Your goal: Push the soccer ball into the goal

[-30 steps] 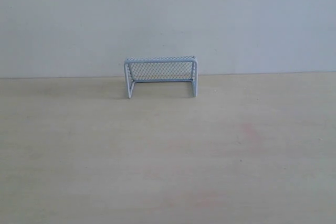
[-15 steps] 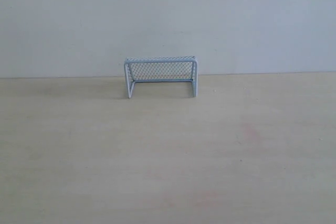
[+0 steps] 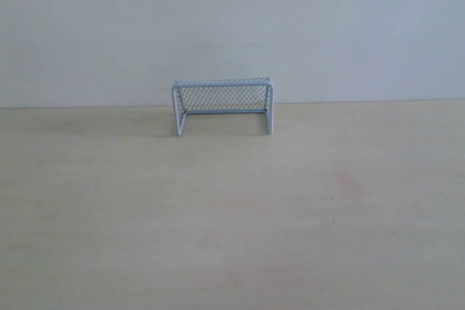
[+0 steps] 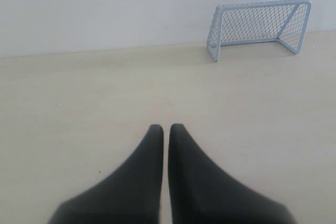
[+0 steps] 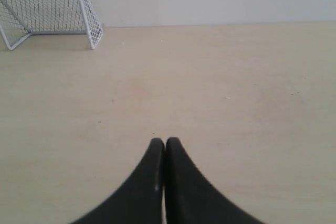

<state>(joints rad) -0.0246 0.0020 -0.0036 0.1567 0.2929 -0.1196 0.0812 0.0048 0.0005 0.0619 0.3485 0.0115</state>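
Note:
The goal (image 3: 222,105), a small white-framed net, stands at the back of the pale wooden table against the wall, its mouth facing the camera. It also shows in the left wrist view (image 4: 258,27) and the right wrist view (image 5: 50,17). The soccer ball is not in any view. My left gripper (image 4: 166,127) is shut with nothing between its black fingers, well short of the goal. My right gripper (image 5: 165,140) is shut and empty too, also far from the goal. Neither arm appears in the exterior view.
The table (image 3: 232,208) stretches from the goal to the near edge, with a faint reddish stain (image 3: 343,179) right of the middle. A plain light wall (image 3: 232,27) closes the back.

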